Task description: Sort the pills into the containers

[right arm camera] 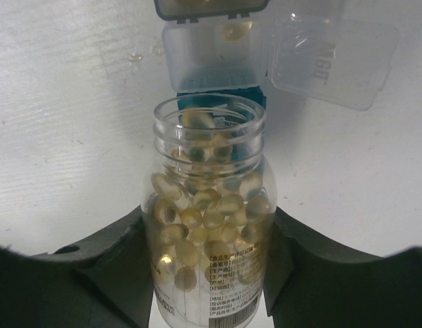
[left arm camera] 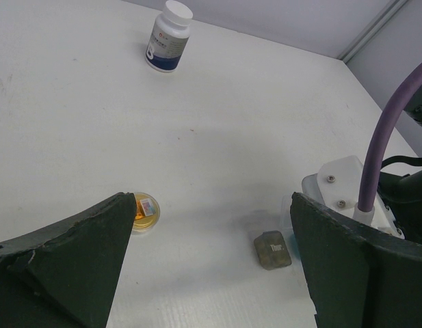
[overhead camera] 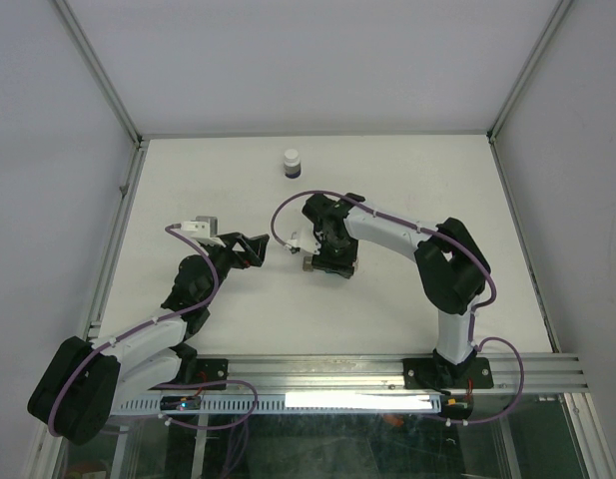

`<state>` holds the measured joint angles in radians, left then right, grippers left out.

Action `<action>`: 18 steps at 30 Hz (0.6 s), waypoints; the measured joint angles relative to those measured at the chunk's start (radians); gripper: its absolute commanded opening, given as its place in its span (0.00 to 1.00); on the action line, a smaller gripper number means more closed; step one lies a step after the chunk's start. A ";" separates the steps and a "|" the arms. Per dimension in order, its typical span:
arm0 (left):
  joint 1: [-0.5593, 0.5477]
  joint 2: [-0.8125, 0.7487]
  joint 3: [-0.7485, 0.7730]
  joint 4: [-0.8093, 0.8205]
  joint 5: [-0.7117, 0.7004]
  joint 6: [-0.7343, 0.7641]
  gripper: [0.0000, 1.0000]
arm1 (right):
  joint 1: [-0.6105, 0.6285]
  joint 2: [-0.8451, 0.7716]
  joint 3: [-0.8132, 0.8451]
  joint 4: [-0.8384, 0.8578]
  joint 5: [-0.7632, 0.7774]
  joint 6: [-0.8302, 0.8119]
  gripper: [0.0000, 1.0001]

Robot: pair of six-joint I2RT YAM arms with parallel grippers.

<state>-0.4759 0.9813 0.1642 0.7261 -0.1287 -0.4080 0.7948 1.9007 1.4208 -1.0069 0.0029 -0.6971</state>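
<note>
My right gripper [right arm camera: 207,219] is shut on a clear, uncapped bottle [right arm camera: 209,205] full of pale yellow pills [right arm camera: 197,219]. The bottle's mouth points at the teal-blue container [right arm camera: 221,92], whose clear lids [right arm camera: 330,55] stand open. The grey-brown container [right arm camera: 211,5] lies just beyond it, with one pill [right arm camera: 234,29] beside it. In the left wrist view the grey-brown container [left arm camera: 272,249] lies shut on the table; the teal one is mostly hidden behind my finger. My left gripper [left arm camera: 211,205] is open and empty, a short way left of the right gripper [overhead camera: 312,257].
A white-capped round bottle [overhead camera: 292,162] stands alone at the back of the table and also shows in the left wrist view [left arm camera: 168,37]. A small round clear piece with orange inside [left arm camera: 144,212] lies by my left gripper's left finger. Metal frame rails edge the table.
</note>
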 measured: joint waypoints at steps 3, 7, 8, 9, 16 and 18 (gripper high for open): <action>0.000 0.000 -0.001 0.000 0.000 0.000 0.99 | -0.001 0.000 0.000 -0.002 0.000 0.000 0.00; 0.000 0.000 -0.001 0.000 0.000 0.000 0.99 | 0.003 -0.001 -0.001 0.001 -0.003 0.001 0.00; 0.000 0.000 -0.001 0.000 0.000 0.000 0.99 | 0.003 -0.002 -0.002 0.005 -0.003 0.001 0.00; 0.000 0.000 -0.001 0.000 0.000 0.000 0.99 | 0.002 -0.001 -0.001 0.002 -0.003 0.001 0.00; 0.000 -0.002 -0.001 0.000 0.000 0.000 0.99 | -0.003 -0.002 -0.001 -0.001 -0.004 0.001 0.00; 0.000 -0.002 -0.001 0.000 0.000 0.000 0.99 | -0.003 -0.002 -0.001 0.000 -0.006 0.001 0.00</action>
<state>-0.4759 0.9794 0.1631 0.7261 -0.1287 -0.4080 0.7914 1.8992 1.4197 -1.0073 -0.0036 -0.6960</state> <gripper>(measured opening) 0.990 0.546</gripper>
